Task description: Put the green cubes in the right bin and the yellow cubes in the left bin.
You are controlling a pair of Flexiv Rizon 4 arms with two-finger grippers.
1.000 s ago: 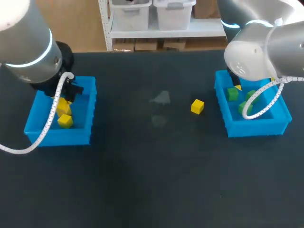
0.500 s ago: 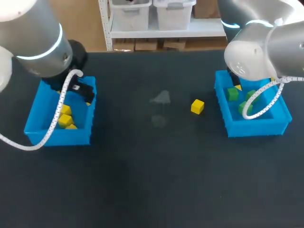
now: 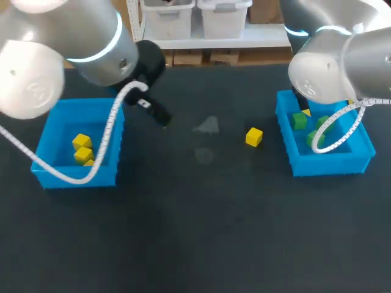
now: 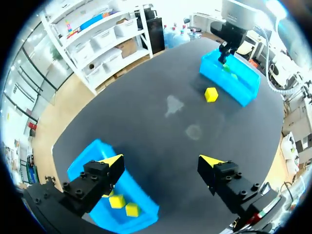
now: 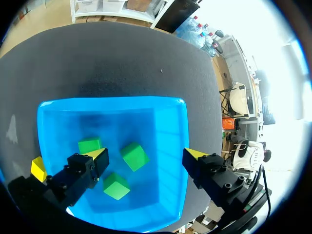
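one yellow cube [image 3: 254,137] sits loose on the bench [image 3: 201,232], just beside the right bin [image 3: 333,166] and well apart from the left bin [image 3: 110,176], where it belongs. the left gripper [image 4: 163,163] hangs above the bench between the left bin and the cube, fingers spread and empty. in its wrist view the cube lies ahead of it, toward the right bin. the right gripper [image 5: 146,156] is also spread, holding nothing, over the right bin with three green cubes [image 5: 135,156] below. the right arm is nearer, but i judge the left arm better placed: it reaches across the middle, then carries back.
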